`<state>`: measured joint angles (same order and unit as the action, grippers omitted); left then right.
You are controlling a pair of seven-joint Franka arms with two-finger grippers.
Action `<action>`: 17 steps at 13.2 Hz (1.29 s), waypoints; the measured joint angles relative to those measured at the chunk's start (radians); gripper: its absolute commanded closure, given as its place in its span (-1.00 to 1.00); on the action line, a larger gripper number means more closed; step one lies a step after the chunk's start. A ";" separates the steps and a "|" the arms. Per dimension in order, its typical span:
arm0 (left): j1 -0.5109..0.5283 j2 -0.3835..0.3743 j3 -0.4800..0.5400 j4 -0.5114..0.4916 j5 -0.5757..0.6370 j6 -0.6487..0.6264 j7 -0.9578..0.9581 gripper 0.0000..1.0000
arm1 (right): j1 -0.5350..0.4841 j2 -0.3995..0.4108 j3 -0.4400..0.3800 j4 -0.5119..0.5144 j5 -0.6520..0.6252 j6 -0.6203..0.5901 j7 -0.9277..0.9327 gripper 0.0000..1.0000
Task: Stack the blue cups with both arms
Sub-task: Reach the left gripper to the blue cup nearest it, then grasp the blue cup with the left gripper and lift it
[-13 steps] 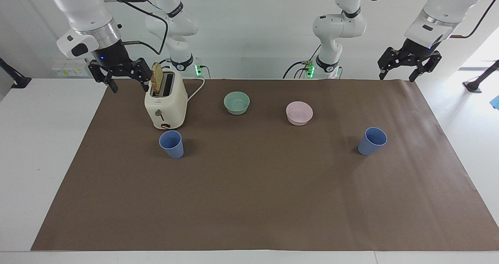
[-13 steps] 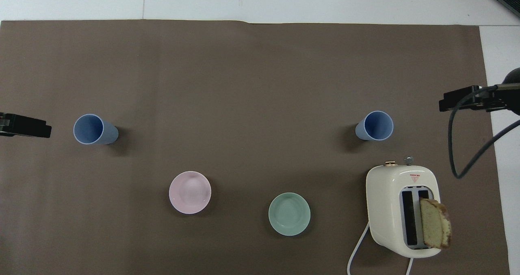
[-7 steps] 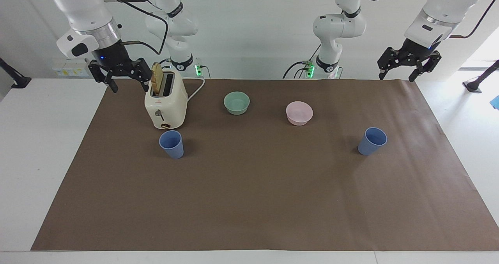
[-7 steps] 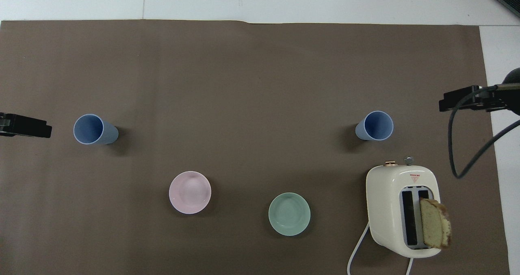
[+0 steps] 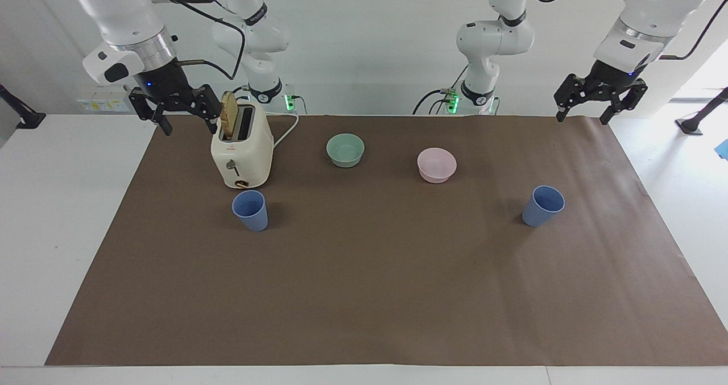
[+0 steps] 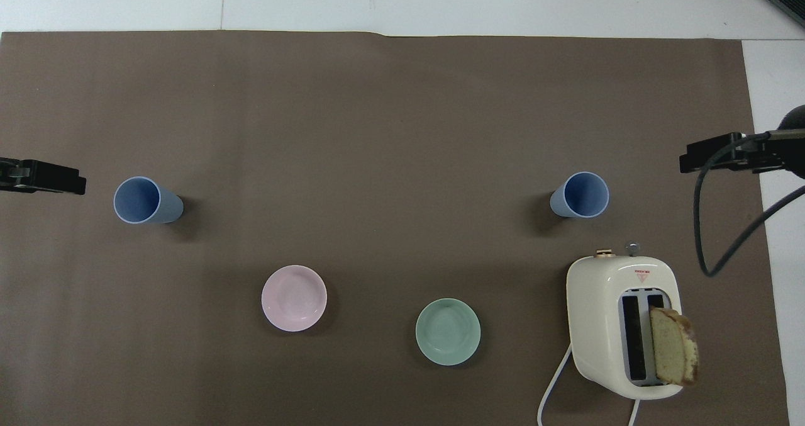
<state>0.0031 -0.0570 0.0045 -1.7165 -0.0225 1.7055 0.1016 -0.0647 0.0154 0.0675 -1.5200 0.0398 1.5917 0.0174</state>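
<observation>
**Blue cups apart, upright, not yet stacked**

Blue cups standing mouth-up on the brown paper mat (image 5: 364, 294), well apart: one blue cup (image 5: 250, 210) just in front of the cream toaster (image 5: 242, 152) at the right arm's end, the other blue cup (image 5: 543, 205) toward the left arm's end, farther from the robots than the pink bowl (image 5: 436, 164). Probably set one per arm on purpose, so that each side has its own cup within reach. Nothing nested, nothing lifted; task judged to be at its very start.

Right gripper (image 5: 183, 118) raised over the mat's edge beside the toaster, fingers spread apart, empty. Left gripper (image 5: 591, 107) raised over the mat's corner at its own end, fingers likewise spread, empty. Neither over a cup. Open stance fits an approach from above or the side, with the thin tapered walls likely to slip under a loose pinch.

Green bowl (image 5: 345, 149) between toaster and pink bowl, clear of both cups. Slice of bread (image 5: 228, 121) poking from a toaster slot.

From overhead, only dark finger tips at the frame's edges, so spread unreadable there. Cup interiors seemingly empty, bottoms only partly visible. Upper arms cut off at the top of the facing view.
</observation>
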 measured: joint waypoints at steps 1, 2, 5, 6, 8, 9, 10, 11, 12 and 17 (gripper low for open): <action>0.014 0.009 0.000 -0.039 0.000 0.046 0.000 -1.00 | 0.000 0.000 0.000 0.000 0.000 0.000 0.000 -1.00; 0.028 0.017 0.001 -0.082 0.000 0.096 0.000 -1.00 | 0.000 0.000 0.000 0.000 0.000 0.000 0.000 -1.00; 0.058 0.053 0.002 -0.191 0.000 0.225 0.000 -1.00 | 0.000 0.000 0.000 0.000 0.000 0.000 0.000 -1.00; 0.067 0.078 0.002 -0.213 0.000 0.264 0.000 -1.00 | 0.000 0.000 0.000 0.000 0.000 0.000 0.000 -1.00; 0.074 0.128 0.003 -0.247 0.000 0.334 0.000 -1.00 | 0.000 0.000 0.000 0.000 0.000 0.000 0.000 -1.00; 0.074 0.147 0.003 -0.268 0.000 0.375 0.000 -1.00 | 0.000 0.000 0.000 0.000 0.000 0.000 0.000 -1.00; 0.074 0.158 0.003 -0.290 0.000 0.407 0.000 -1.00 | 0.000 0.000 0.000 0.000 0.000 0.000 0.000 -1.00; 0.074 0.165 0.003 -0.306 0.000 0.426 0.000 -1.00 | 0.000 0.000 0.000 0.000 0.000 0.000 0.000 -1.00; 0.074 0.170 0.002 -0.319 0.000 0.434 0.000 -1.00 | 0.000 0.000 0.000 0.000 0.000 0.000 0.000 -1.00; 0.074 0.177 -0.002 -0.354 0.000 0.462 0.000 1.00 | 0.000 0.000 0.000 0.000 0.000 0.000 0.000 -1.00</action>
<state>0.0766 0.1197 0.0030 -2.0703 -0.0226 2.1677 0.1018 -0.0647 0.0154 0.0675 -1.5200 0.0398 1.5916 0.0174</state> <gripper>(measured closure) 0.260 0.000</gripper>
